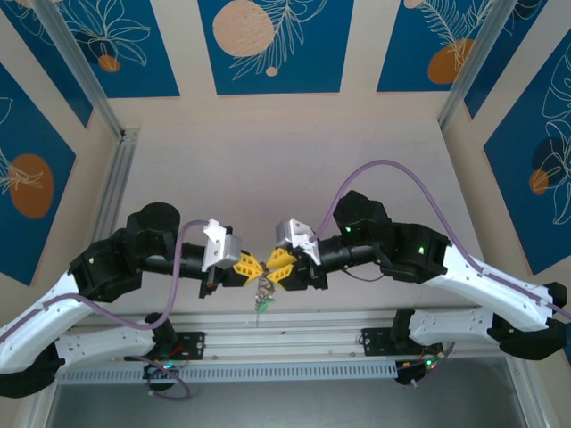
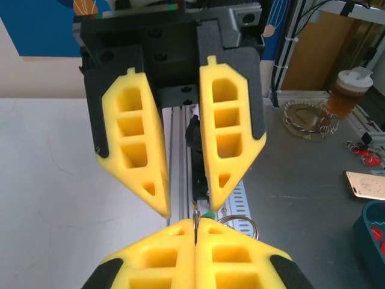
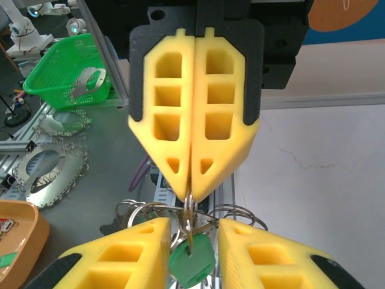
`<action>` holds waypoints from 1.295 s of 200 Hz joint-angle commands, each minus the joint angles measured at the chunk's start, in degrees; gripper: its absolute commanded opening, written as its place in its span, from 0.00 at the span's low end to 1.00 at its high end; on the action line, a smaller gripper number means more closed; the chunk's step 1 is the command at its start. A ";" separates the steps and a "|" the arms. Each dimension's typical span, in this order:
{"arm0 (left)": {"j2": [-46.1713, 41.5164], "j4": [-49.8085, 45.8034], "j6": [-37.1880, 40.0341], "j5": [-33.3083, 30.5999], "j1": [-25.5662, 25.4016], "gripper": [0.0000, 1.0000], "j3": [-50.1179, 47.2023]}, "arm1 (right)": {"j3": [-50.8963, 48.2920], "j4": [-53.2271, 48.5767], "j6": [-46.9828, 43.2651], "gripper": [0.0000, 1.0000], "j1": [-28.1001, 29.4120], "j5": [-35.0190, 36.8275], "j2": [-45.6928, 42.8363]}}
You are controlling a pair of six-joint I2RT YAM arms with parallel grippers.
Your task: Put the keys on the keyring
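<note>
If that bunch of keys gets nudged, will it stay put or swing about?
Probably swing: the keyring hangs pinched in the left gripper, its green-tagged key dangling loose. It looks fairly heavy, a bunch of metal rings and keys. Smooth metal might slip.

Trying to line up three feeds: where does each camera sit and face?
Top external: above and behind the bases, looking down on the table; both arms, left gripper and right gripper tip to tip.
Left wrist: on the left arm, facing the open right gripper; own shut fingers below.
Right wrist: opposite, facing the left gripper; own fingers below.
Both wrist views share the keyring.
</note>
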 commanded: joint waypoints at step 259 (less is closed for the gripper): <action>-3.12 3.99 -0.38 0.45 -0.32 0.00 -0.94 | -1.92 -0.56 1.51 0.13 -0.95 -1.45 -1.78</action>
